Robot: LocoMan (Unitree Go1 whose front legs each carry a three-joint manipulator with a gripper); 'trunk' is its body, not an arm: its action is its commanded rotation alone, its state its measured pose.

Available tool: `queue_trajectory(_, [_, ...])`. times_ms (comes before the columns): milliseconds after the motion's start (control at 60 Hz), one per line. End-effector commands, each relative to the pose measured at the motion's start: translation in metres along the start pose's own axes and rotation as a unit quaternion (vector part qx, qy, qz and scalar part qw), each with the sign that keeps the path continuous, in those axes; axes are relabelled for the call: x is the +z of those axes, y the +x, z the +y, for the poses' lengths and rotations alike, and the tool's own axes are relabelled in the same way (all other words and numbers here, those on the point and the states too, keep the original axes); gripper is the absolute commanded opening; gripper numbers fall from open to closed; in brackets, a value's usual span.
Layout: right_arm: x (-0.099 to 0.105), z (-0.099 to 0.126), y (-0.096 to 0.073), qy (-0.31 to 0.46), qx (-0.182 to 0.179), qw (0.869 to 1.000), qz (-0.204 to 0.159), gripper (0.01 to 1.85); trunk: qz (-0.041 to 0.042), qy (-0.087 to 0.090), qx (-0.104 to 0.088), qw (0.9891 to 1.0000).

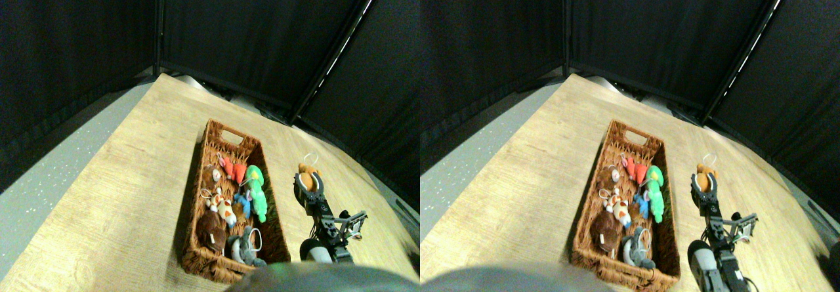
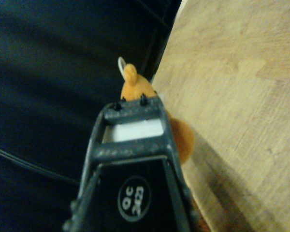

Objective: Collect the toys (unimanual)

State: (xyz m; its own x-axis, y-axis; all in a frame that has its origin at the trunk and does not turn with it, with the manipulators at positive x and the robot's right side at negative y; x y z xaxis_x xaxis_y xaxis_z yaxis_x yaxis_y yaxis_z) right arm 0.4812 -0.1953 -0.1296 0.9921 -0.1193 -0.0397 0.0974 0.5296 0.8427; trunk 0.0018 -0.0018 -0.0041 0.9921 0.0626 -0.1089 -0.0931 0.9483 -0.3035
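One orange toy sits clamped in the right gripper w/ jaws closed on it, just right of the wicker basket, so next move is leftward.

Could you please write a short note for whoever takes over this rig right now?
Right end effector: closed on the orange toy, right of the basket.
In the basket: red toy, green toy, blue toy, white-orange toy, two brown toys, grey toy.
Done: seven toys collected.
Left: put the orange toy in the basket.
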Motion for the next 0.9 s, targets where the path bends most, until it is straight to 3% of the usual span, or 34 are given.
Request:
queue_trajectory(17, [-0.003, 0.013, 0.0, 0.031, 0.016, 0.999, 0.014, 0.06, -0.0142, -0.012, 0.005, 0.9998])
queue_trajectory(167, [-0.012, 0.03, 0.002, 0.02, 0.024, 0.999, 0.04, 0.06, -0.0206, -0.022, 0.014, 0.9995])
queue_trajectory(233, [-0.017, 0.036, 0.004, 0.015, 0.041, 0.996, 0.074, 0.06, -0.0224, -0.025, 0.017, 0.9993])
queue_trajectory(333, [-0.024, 0.045, 0.006, 0.011, 0.053, 0.994, 0.094, 0.06, -0.0242, -0.032, 0.023, 0.9989])
queue_trajectory(717, [-0.056, 0.069, 0.005, 0.009, 0.056, 0.991, 0.122, 0.06, -0.0315, -0.055, 0.047, 0.9969])
queue_trajectory(783, [-0.061, 0.072, 0.005, 0.018, 0.054, 0.99, 0.13, 0.06, -0.032, -0.058, 0.05, 0.9966])
queue_trajectory(800, [-0.064, 0.073, 0.005, 0.016, 0.062, 0.987, 0.15, 0.06, -0.032, -0.059, 0.052, 0.9964])
queue_trajectory(900, [-0.071, 0.077, 0.004, 0.013, 0.062, 0.986, 0.153, 0.06, -0.0335, -0.065, 0.055, 0.9958])
